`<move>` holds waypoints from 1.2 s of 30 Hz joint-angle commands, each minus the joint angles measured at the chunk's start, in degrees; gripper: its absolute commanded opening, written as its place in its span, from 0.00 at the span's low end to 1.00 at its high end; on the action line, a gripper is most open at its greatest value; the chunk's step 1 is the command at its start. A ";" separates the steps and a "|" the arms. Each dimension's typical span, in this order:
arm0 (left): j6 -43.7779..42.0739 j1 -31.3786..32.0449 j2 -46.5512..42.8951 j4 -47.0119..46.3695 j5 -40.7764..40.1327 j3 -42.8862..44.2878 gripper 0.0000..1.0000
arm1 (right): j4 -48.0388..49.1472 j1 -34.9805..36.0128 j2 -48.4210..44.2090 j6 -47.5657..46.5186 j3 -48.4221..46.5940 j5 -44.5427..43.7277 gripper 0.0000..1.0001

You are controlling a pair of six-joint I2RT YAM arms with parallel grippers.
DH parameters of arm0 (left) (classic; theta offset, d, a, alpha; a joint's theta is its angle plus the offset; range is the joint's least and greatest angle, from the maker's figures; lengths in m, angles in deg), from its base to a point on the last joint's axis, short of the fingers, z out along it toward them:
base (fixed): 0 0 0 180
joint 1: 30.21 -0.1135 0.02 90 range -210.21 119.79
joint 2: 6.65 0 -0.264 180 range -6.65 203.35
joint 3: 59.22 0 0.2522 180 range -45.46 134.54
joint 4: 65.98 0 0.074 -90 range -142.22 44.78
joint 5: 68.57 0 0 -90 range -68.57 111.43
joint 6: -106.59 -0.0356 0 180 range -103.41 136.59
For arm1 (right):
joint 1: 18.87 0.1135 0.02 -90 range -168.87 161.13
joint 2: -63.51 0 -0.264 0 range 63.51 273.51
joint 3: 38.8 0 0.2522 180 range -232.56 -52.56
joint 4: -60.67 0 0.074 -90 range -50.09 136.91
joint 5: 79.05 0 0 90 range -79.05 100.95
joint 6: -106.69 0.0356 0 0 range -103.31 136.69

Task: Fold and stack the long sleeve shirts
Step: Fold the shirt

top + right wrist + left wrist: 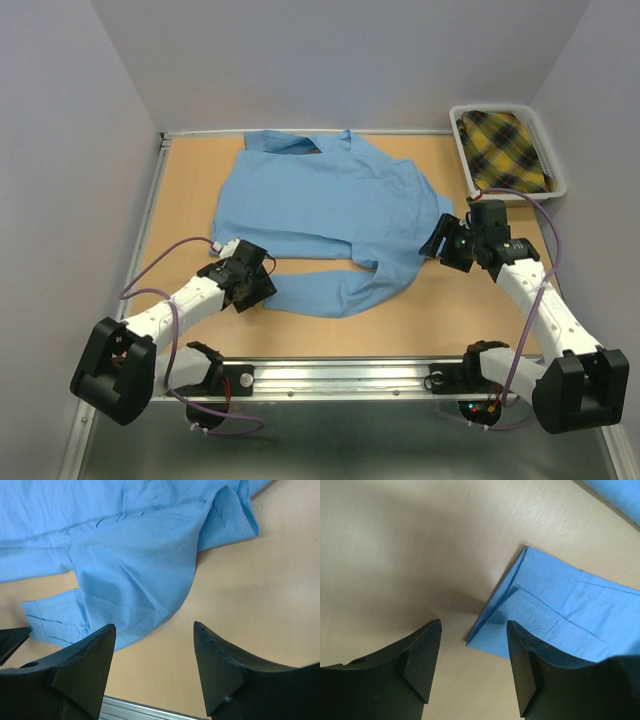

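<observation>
**While neither arm grips it, light blue long sleeve shirt (320, 205) lies flat on bench (190, 200)**

The shirt is spread open, collar at its right end, with one sleeve folded back along its near side. The left gripper (262, 277) hovers at that sleeve's cuff (545, 615). Its fingers (420, 660) stand well apart with the cuff corner between them; contact cannot be told. The right gripper (437, 245) hangs at the shirt's right edge, fingers (90, 665) likewise parted and holding nothing. A white basket (510, 108) of yellow plaid cloth (505, 150) sits beyond the shirt's far right corner.

One blue shirt (330, 210), one plaid cloth (505, 150), one basket (492, 107), two end effectors (266, 274) (436, 246).
</observation>
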 commanded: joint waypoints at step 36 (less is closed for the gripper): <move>1.99 5.74 -2.17 3.96 -1.62 8.80 0.00 | 2.42 -0.18 -1.71 -0.17 2.93 0.16 0.69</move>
